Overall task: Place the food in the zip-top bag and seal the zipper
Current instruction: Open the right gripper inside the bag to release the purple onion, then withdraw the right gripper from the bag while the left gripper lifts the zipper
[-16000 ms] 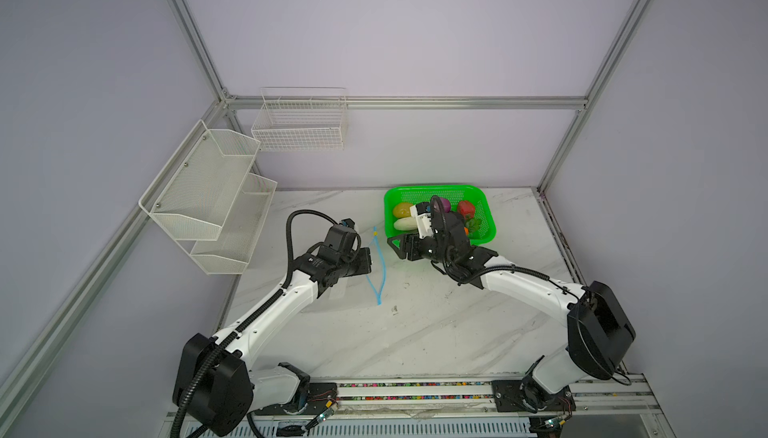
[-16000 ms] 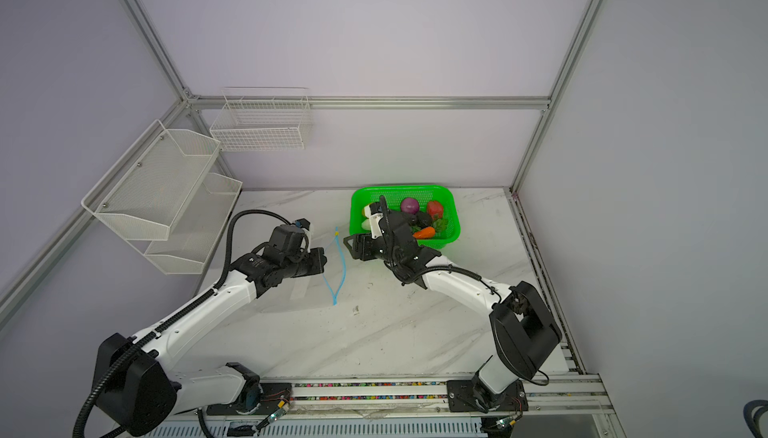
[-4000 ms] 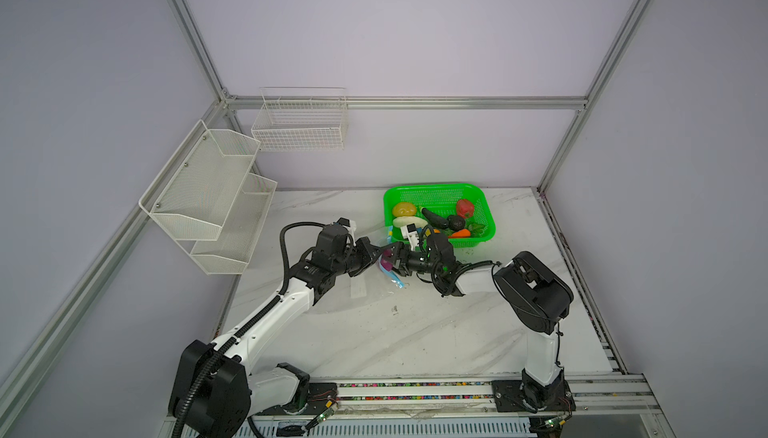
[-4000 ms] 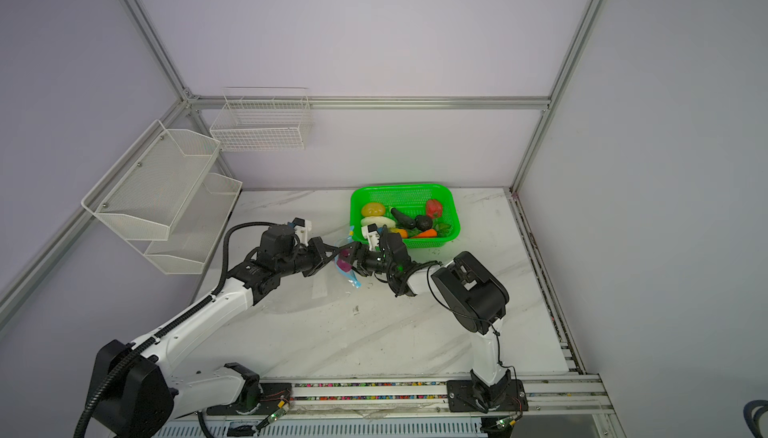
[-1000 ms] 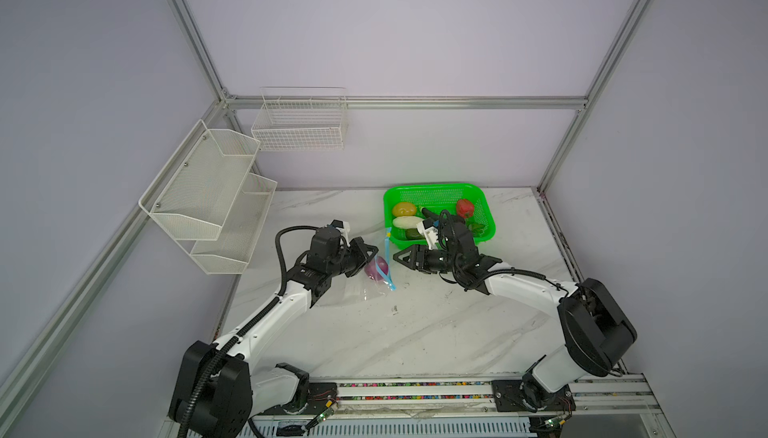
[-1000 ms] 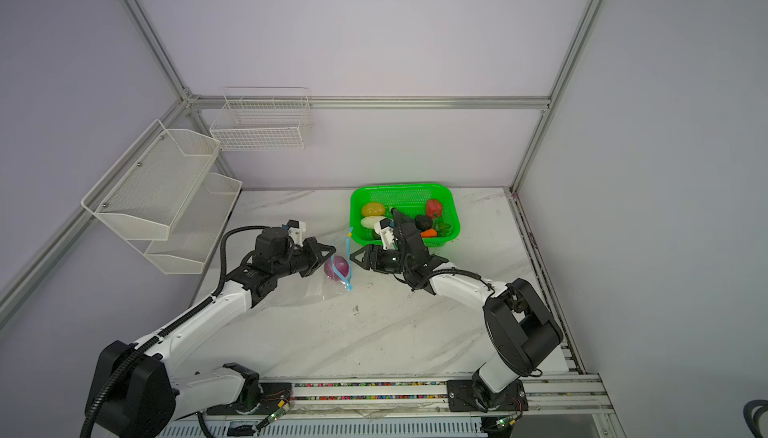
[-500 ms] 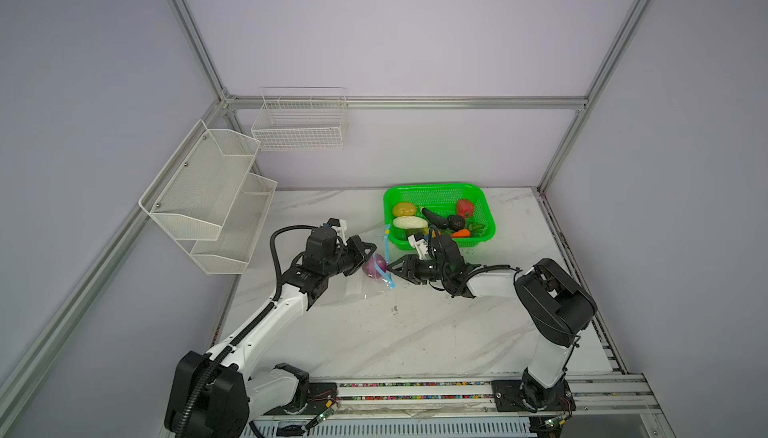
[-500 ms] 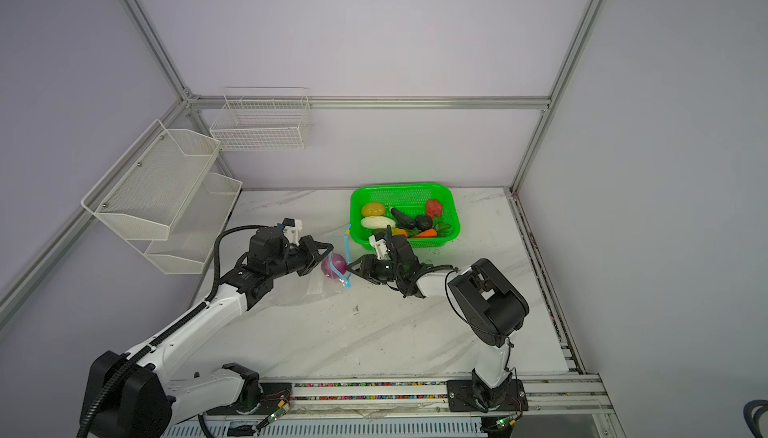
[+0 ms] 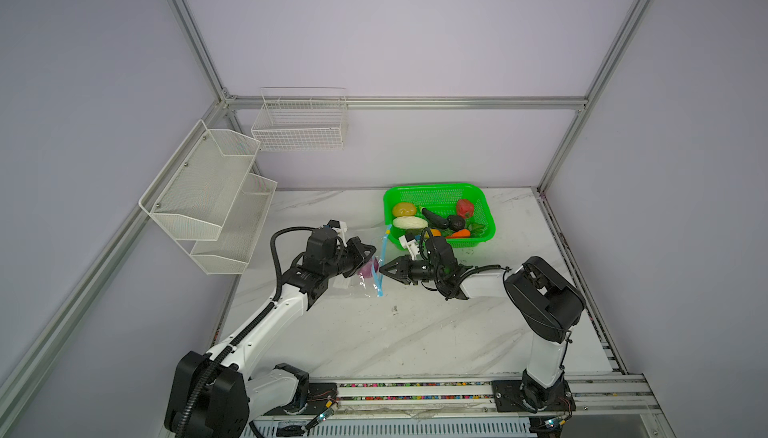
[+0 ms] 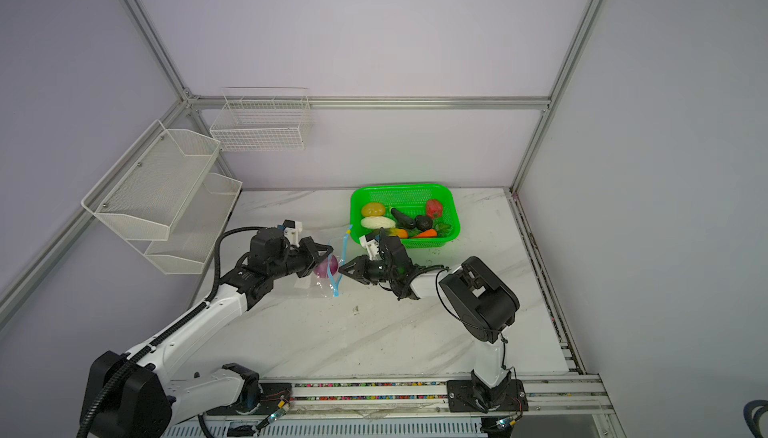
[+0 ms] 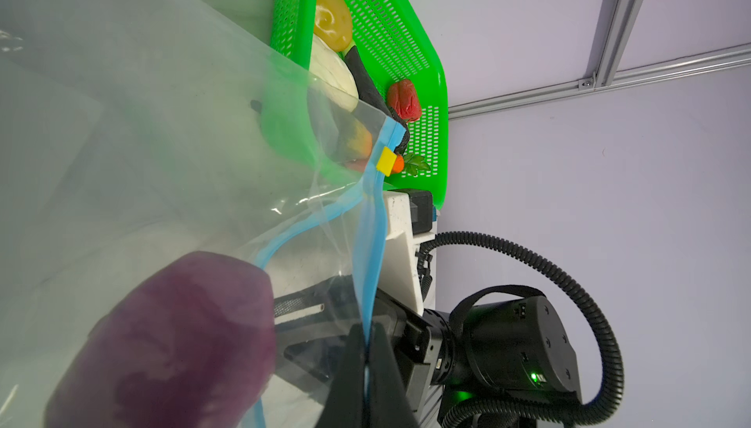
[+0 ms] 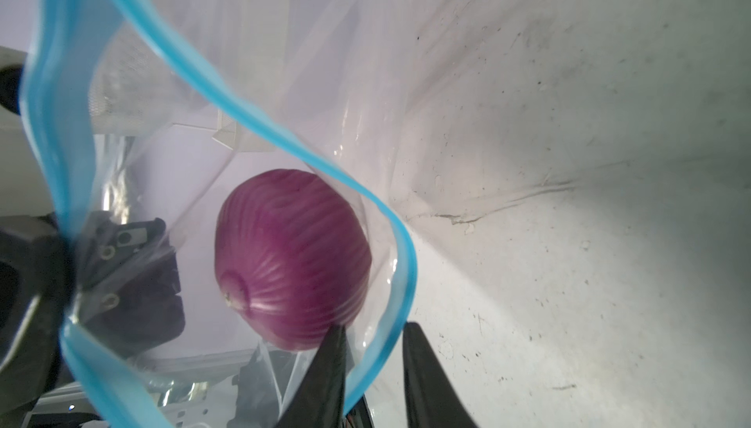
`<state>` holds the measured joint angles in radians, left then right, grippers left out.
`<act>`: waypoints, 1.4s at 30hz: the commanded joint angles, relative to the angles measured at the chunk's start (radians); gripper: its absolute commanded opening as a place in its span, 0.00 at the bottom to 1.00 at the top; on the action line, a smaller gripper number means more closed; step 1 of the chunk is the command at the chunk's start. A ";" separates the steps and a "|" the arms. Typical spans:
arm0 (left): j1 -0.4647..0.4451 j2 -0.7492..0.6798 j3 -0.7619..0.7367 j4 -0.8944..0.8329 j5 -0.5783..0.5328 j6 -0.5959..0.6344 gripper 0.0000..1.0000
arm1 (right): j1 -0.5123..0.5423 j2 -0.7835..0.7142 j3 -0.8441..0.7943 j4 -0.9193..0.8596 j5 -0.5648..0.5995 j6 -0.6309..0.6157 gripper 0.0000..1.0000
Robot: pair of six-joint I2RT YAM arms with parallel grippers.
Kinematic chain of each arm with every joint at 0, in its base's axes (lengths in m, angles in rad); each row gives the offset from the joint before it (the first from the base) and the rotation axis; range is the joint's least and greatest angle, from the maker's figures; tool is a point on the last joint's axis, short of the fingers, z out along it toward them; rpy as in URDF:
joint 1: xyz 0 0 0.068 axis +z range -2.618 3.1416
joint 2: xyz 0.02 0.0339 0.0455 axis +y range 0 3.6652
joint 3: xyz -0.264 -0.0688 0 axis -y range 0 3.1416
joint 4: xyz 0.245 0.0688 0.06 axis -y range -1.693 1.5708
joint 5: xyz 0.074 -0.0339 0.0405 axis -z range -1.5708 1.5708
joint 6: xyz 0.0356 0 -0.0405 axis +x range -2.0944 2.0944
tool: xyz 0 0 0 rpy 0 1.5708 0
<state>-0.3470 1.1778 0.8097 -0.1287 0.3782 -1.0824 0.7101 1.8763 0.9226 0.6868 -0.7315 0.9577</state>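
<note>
Pinched shut on one lip of the blue zipper (image 9: 379, 275), the left pincer (image 9: 372, 258) is seen at the left of the scene. In the left wrist view the strip is caught flat between its two fingers (image 11: 347, 385). By this hold the mouth of the clear bag (image 10: 314, 287) is held raised. The bag's body is laid on the marble table (image 9: 415, 332) to the left of the strip, between the two arms.

Inside the bag, just behind the zipper, a purple onion (image 12: 292, 259) is found, the only food seen in it. The zipper is parted: its two blue lips are shown bowed apart in the right wrist view. The yellow slider (image 11: 386, 161) is parked at the far end of the strip, toward the basket.

Just right of the bag, the right pincer (image 12: 374, 340) is set with its fingers spread, one on either side of the other lip. No squeeze on the strip is shown.

Farther right and back, the green basket (image 9: 436, 187) is loaded with the rest: a potato (image 9: 404, 209), a white piece (image 9: 409, 222), an eggplant (image 9: 435, 217), a red pepper (image 9: 464, 208), a carrot (image 9: 460, 233) and greens (image 9: 478, 228).

The task is judged to be at an early stage. One piece is bagged, and the others are yet to be carried across. The mouth appears to be readied for them, and sealing is not begun.
</note>
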 commanded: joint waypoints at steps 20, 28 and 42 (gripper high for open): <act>0.049 -0.066 0.006 -0.029 -0.007 0.009 0.00 | 0.016 0.003 0.070 -0.070 0.014 -0.031 0.30; 0.052 -0.056 0.012 -0.030 -0.006 0.014 0.00 | 0.038 0.012 0.083 0.004 -0.016 0.015 0.23; 0.105 -0.120 0.111 -0.243 -0.108 0.154 0.00 | 0.038 -0.068 0.238 -0.276 0.030 -0.115 0.05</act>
<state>-0.2600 1.0859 0.8139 -0.3176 0.3016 -0.9894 0.7425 1.8603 1.1072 0.4786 -0.7166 0.8803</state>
